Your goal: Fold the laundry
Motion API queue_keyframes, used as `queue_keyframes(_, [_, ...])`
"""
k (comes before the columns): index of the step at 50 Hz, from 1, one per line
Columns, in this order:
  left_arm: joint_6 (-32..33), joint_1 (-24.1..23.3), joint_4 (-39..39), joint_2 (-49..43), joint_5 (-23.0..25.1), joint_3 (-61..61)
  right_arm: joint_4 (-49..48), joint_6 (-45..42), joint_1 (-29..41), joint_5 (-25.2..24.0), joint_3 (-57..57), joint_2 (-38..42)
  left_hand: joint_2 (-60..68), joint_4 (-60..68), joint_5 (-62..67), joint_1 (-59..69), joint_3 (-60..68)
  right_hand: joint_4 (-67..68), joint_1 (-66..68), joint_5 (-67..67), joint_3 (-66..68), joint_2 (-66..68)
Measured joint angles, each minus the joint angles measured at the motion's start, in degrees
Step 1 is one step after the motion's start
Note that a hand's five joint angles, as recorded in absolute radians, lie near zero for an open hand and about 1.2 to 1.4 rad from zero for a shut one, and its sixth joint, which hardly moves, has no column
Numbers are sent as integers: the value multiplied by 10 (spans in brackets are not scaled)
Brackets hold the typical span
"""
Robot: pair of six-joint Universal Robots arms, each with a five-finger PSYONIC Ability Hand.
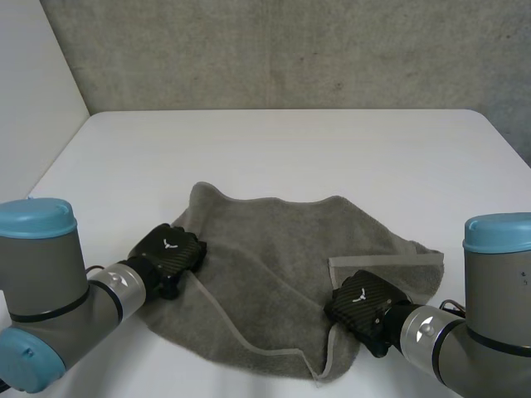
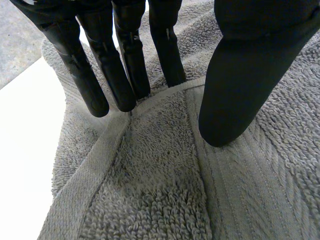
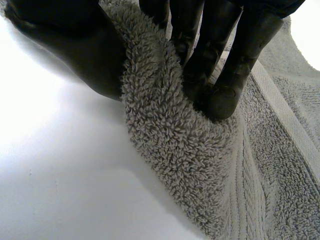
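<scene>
A grey towel [image 1: 282, 249] lies rumpled on the white table [image 1: 290, 149], with a flap turned over near its right edge. My left hand [image 1: 170, 249] rests on the towel's left edge. In the left wrist view its fingers [image 2: 125, 75] stand straight with their tips on a hem of the towel [image 2: 160, 185], and the thumb [image 2: 240, 90] presses down apart from them, so it is open. My right hand [image 1: 362, 303] is at the towel's near right edge. There a fold of towel [image 3: 170, 130] is pinched between its thumb [image 3: 75, 45] and curled fingers [image 3: 225, 75].
Bare white table [image 3: 60, 175] lies beside the pinched fold and beside the left hand's fingertips [image 2: 25, 140]. A grey wall stands behind the table's far edge [image 1: 282, 110]. Both arms come in from the near side.
</scene>
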Motion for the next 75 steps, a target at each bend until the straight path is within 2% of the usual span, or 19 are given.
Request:
queue_keyframes(9, [0, 0, -7, 8, -1, 2, 0, -1, 0, 0, 0, 2, 55, 55, 54, 53, 55, 0, 0, 0, 0, 0])
queue_keyframes(16, [0, 1, -7, 13, -1, -1, -1, -1, 0, 1, -1, 5, 198, 199, 194, 189, 198, 0, 0, 0, 0, 0])
queue_keyframes(22, [0, 2, 2, 13, 1, 10, -4, 0, 0, 1, -13, 3, 224, 224, 215, 207, 224, 0, 0, 0, 0, 0])
queue_keyframes(28, [-1, 2, 26, 28, -2, 90, -54, 29, 5, 7, -107, -16, 228, 228, 217, 210, 228, 3, 1, 0, 1, 2])
queue_keyframes(31, [-8, 1, 45, 42, -13, 168, -125, 67, 4, 15, -178, -34, 229, 229, 217, 211, 229, 3, 2, 0, 1, 2])
queue_keyframes(36, [-43, -3, 115, 65, -86, 332, -311, 159, 1, 41, -279, -77, 229, 230, 218, 212, 229, 3, 3, 0, 2, 3])
queue_keyframes(40, [-86, -2, 165, 75, -161, 401, -395, 210, -6, 63, -307, -103, 229, 230, 217, 212, 229, 3, 3, 3, 2, 3])
queue_keyframes(42, [-109, -1, 182, 81, -193, 414, -405, 224, -9, 71, -310, -110, 229, 230, 221, 212, 229, 3, 3, 5, 2, 3])
queue_keyframes(45, [-151, 1, 194, 93, -227, 399, -365, 237, -10, 76, -302, -113, 229, 230, 221, 212, 229, 3, 3, 5, 2, 3])
queue_keyframes(49, [-179, 4, 191, 102, -222, 328, -279, 233, -10, 67, -279, -100, 229, 230, 221, 213, 229, 3, 3, 5, 2, 3])
queue_keyframes(54, [-192, 17, 186, 109, -168, 175, -171, 195, -7, 23, -222, -73, 229, 230, 221, 213, 229, 3, 3, 5, 2, 2])
queue_keyframes(57, [-192, 32, 189, 108, -135, 95, -144, 164, -5, -6, -185, -65, 229, 230, 221, 213, 229, -3, -1, -1, -4, -2])
queue_keyframes(62, [-190, 57, 206, 98, -97, -10, -125, 103, 1, -47, -119, -44, 229, 230, 221, 213, 230, -87, -80, -81, -91, -84])
queue_keyframes(64, [-188, 67, 216, 90, -91, -38, -115, 74, 5, -55, -94, -30, 229, 230, 221, 213, 230, -201, -206, -203, -206, -199])
queue_keyframes(65, [-188, 72, 222, 85, -89, -50, -106, 54, 7, -57, -82, -19, 229, 230, 221, 213, 230, -302, -298, -305, -307, -301])
queue_keyframes(69, [-186, 91, 240, 73, -86, -73, -65, -15, 15, -56, -49, 14, 229, 230, 221, 213, 230, -516, -511, -530, -521, -514])
queue_keyframes(72, [-186, 101, 246, 70, -87, -76, -41, -42, 17, -53, -39, 24, 229, 230, 221, 213, 230, -575, -565, -594, -574, -560])
queue_keyframes(75, [-187, 107, 249, 72, -88, -75, -34, -30, 15, -50, -41, 12, 229, 230, 221, 213, 230, -584, -581, -607, -583, -560])
